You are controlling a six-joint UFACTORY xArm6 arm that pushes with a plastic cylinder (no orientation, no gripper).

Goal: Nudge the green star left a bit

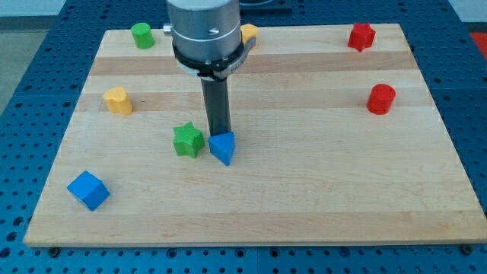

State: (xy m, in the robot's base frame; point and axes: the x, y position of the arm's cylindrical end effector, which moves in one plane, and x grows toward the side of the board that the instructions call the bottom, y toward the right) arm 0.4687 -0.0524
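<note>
My tip (219, 135) is down on the bench (319, 198), just behind the blue triangle (222, 148), which hides its very end, and just to the view's right of the green star (187, 141); whether it touches either block I cannot tell. There is no claw on this arm (only the dark rod), so nothing is pinched. Green star lies slightly left of the bench's middle, close beside the blue triangle. Blue cube (88, 190) sits near the bottom-left corner, well apart. Yellow block (118, 100) is at the left side, green cylinder (141, 35) at the top left. An orange block (249, 33) shows partly behind the arm at the top. Red star (362, 36) sits at the top right, red cylinder (380, 100) below it.
</note>
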